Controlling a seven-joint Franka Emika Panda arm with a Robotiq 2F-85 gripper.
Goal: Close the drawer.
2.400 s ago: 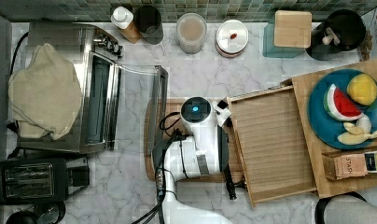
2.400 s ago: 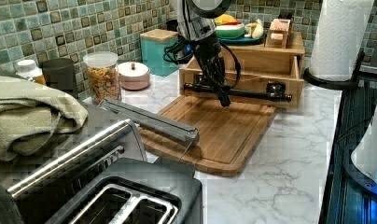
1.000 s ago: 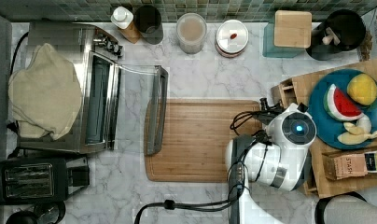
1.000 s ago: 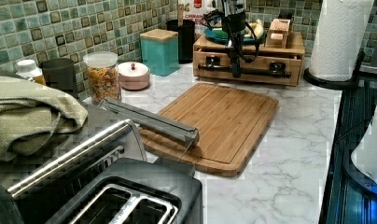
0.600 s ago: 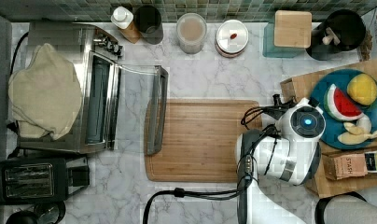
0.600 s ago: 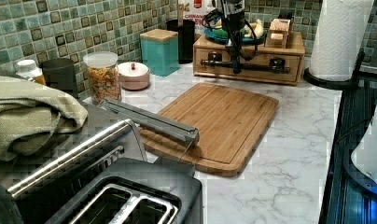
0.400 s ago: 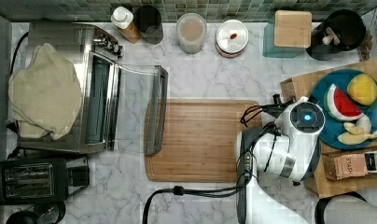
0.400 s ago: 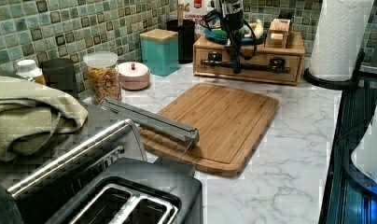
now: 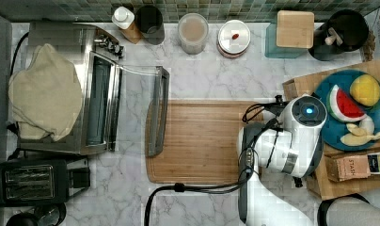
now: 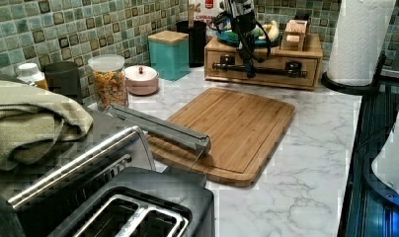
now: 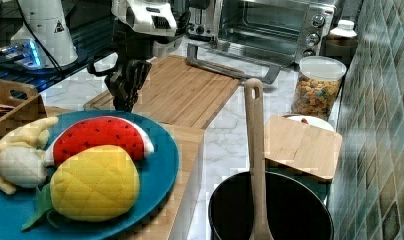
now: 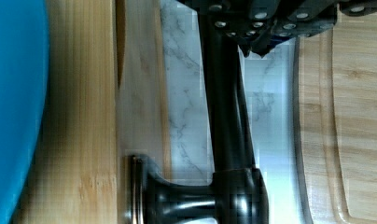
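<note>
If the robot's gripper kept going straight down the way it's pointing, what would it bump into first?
Most likely the drawer's black handle bar. The gripper points down right in front of the drawer, and the wrist view shows the bar directly under it. Below the bar lies the marble counter.

White marble counter (image 9: pixel 207 202). On it: cutting board (image 9: pixel 197 141) just beside gripper (image 10: pixel 249 73), wooden drawer box (image 10: pixel 264 61) at gripper, toaster oven (image 9: pixel 91 103) and toaster (image 9: pixel 30 181) well apart from it.

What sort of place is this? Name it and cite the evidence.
Probably a home kitchen counter: a toaster oven with its door open, a bamboo cutting board on a marble top, and a tiled backsplash.
</note>
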